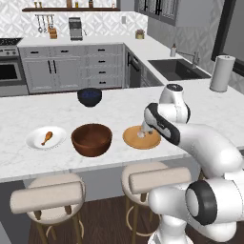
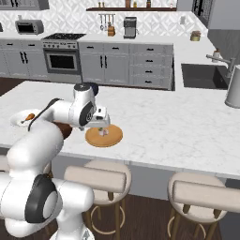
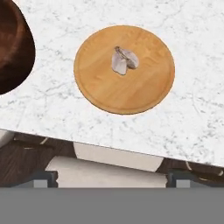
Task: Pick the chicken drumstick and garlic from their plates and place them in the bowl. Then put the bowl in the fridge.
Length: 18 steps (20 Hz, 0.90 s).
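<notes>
The garlic point(image 3: 124, 60) lies near the middle of the tan wooden plate point(image 3: 131, 94), at the counter's front edge. My gripper point(image 2: 100, 124) hangs open just above that plate point(image 2: 111, 139), and its fingertips point(image 3: 42, 176) stand wide apart with nothing between them. Left of it stands the reddish-brown bowl point(image 1: 92, 139), which holds nothing. Further left, the chicken drumstick point(image 1: 46, 137) rests on the white plate point(image 1: 33, 141). The fridge is out of view.
A small dark blue bowl point(image 1: 89, 96) sits further back on the island. Three stools point(image 1: 47, 196) stand under the counter's front edge. A paper towel roll point(image 1: 221, 73) and the sink point(image 1: 177, 69) are at the right.
</notes>
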Tool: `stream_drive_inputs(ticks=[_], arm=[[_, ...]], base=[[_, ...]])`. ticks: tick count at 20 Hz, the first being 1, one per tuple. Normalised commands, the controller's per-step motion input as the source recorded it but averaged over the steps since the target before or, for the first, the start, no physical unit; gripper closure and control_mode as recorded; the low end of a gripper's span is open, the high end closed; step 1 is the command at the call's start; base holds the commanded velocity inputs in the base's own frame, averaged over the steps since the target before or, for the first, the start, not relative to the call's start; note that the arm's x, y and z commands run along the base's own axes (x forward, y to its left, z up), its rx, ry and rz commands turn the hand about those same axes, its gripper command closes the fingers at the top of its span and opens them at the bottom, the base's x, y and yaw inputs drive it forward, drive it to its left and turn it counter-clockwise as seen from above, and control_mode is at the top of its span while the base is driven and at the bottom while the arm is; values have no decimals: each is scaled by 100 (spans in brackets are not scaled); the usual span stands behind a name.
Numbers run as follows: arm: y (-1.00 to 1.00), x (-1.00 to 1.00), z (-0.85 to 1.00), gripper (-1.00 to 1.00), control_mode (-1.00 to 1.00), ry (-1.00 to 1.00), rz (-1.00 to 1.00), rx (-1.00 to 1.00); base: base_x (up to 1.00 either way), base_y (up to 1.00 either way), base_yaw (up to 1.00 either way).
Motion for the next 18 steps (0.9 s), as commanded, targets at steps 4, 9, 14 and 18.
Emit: stream_drive_inputs(ticks=[4,9,14,18], arm=[[-12,100,-36,-100,-100,-2,7,2],[0,98,-36,-100,-100,0,6,5],[0,88,-39,-100,-100,0,4,6],[15,35,-63,-100,-100,0,4,2]], base=[[0,0,0],[0,0,0],[0,0,0],[0,0,0]])
